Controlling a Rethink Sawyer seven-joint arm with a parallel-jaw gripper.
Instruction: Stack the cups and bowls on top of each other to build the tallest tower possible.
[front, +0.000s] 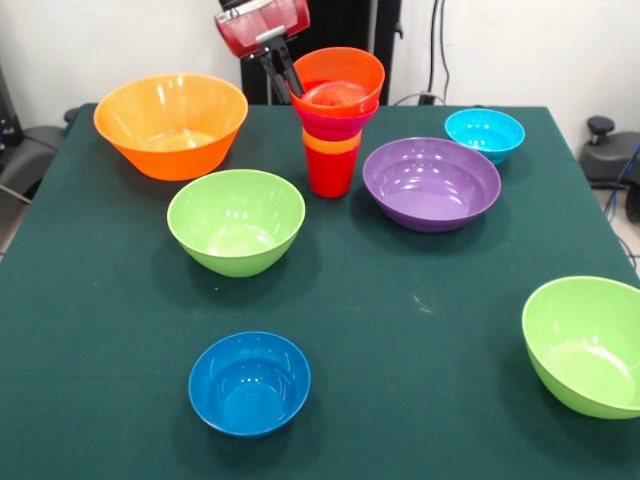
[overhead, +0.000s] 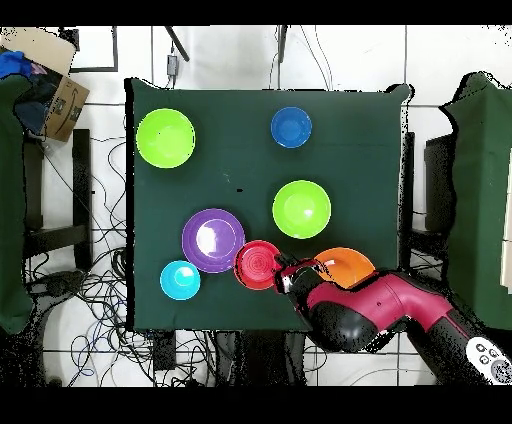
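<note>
The tower (front: 333, 130) stands at the back middle of the table: a red cup (front: 329, 175) at the base, an orange cup (front: 331, 143) in it, then a pink bowl (front: 336, 124) and an orange bowl (front: 338, 78) on top. My gripper (front: 292, 90) comes down at the orange bowl's left rim, its dark fingers (front: 279, 66) close together, shut on that rim. From overhead the tower (overhead: 257, 265) shows as a red disc with the gripper (overhead: 283, 272) at its right edge.
Loose bowls lie around on the green table (front: 420, 400). They are a large yellow-orange bowl (front: 170, 125), a lime green bowl (front: 236, 220), a second lime green bowl (front: 590, 345), a purple bowl (front: 431, 183), a light blue bowl (front: 484, 133) and a dark blue bowl (front: 249, 382).
</note>
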